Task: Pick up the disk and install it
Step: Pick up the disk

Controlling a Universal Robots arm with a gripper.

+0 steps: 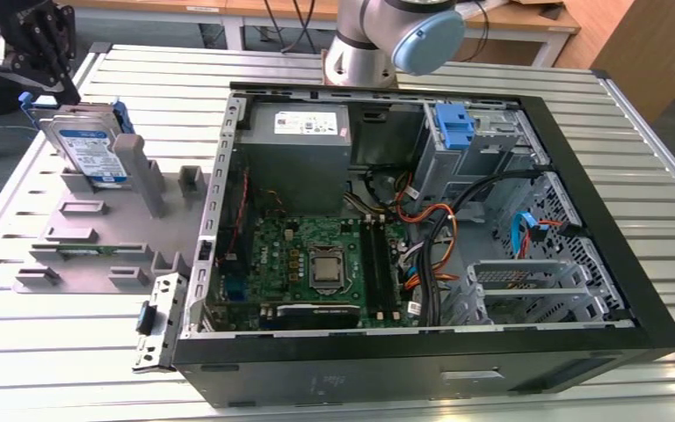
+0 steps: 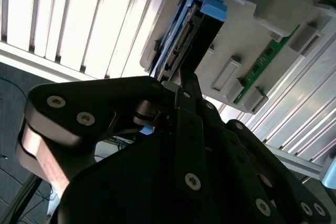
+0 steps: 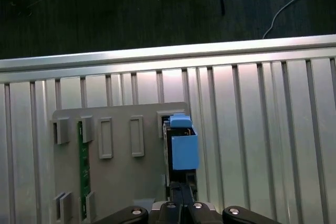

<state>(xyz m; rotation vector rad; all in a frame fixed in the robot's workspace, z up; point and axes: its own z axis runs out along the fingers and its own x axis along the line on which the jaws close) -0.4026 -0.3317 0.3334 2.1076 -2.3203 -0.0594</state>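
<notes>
Over upright disk (image 1: 89, 151), pincer (image 1: 39, 69), partly cut off

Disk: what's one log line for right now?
tool: close by disk's top | disk: upright in grey holder, not lifted | case: open

The arm's grey, blue-capped joint (image 1: 399, 35) stands at the far side of the exterior view, and the black pincer (image 1: 54, 83) hangs tips-down at that view's left, its fingertips (image 3: 176, 205) pressed together in the first wrist view.
</notes>
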